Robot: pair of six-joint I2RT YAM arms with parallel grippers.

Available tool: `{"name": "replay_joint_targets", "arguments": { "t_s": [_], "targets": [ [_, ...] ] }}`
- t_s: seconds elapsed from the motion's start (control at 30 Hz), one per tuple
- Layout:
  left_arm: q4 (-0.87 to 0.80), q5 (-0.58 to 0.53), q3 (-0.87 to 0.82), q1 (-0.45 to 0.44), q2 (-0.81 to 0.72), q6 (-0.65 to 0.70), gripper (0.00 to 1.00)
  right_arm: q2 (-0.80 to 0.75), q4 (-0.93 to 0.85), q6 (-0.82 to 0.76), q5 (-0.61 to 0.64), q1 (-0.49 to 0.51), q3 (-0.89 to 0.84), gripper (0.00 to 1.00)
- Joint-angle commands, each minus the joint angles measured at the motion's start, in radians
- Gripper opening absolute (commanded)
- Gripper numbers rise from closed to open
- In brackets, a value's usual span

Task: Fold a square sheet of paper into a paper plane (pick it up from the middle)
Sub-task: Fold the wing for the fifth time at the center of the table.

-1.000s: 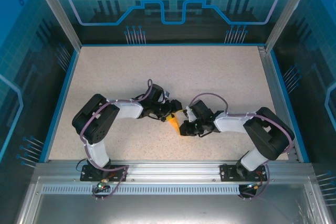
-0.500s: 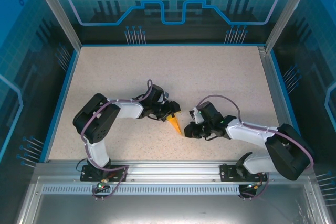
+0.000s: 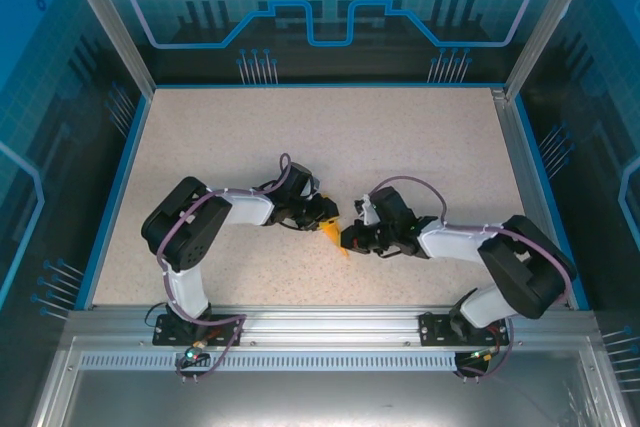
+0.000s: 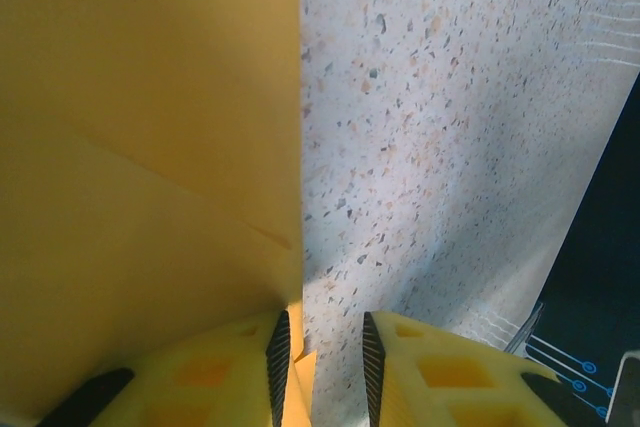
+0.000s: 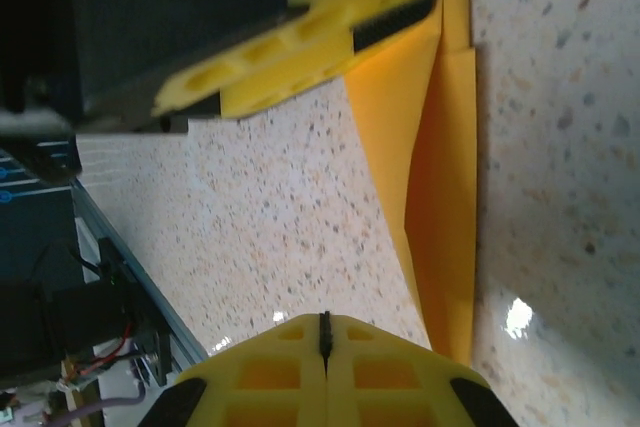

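- Location: the paper plane [image 3: 333, 238], a folded orange-yellow dart, lies on the speckled table [image 3: 420, 147] toward its near edge, between the two grippers
- Left gripper [image 4: 320, 332]: jaws parted by a narrow gap with bare table showing through; the paper's long edge sits just inside one finger, nothing clamped
- Right gripper [image 5: 323, 325]: fingers clenched together, empty, just beside the plane's narrow end
- Risk: the left jaws straddle only the very edge; closing there may catch a sliver or a single layer, so the fold opens or the paper slips out
- Risk: the shut right fingers, if slid sideways, could shove the plane and skew its crease
- Risk: both grippers crowd one small item; contact between them looks possible
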Motion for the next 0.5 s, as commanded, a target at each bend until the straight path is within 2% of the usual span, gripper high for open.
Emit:
{"name": "replay_joint_targets", "arguments": {
  "t_s": [0.0, 0.1, 0.47],
  "targets": [
    [-0.096, -0.037, 0.002, 0.003, 0.043, 0.020, 0.31, 0.053, 0.067, 0.024, -0.040, -0.020, 0.032, 0.03],
    [-0.101, -0.037, 0.006, 0.003, 0.045, 0.021, 0.31, 0.105, 0.139, 0.051, -0.077, -0.032, 0.034, 0.03],
    [-0.106, -0.034, 0.008, 0.004, 0.048, 0.024, 0.30, 0.149, 0.156, 0.048, -0.115, -0.059, 0.035, 0.04]
  ]
}}
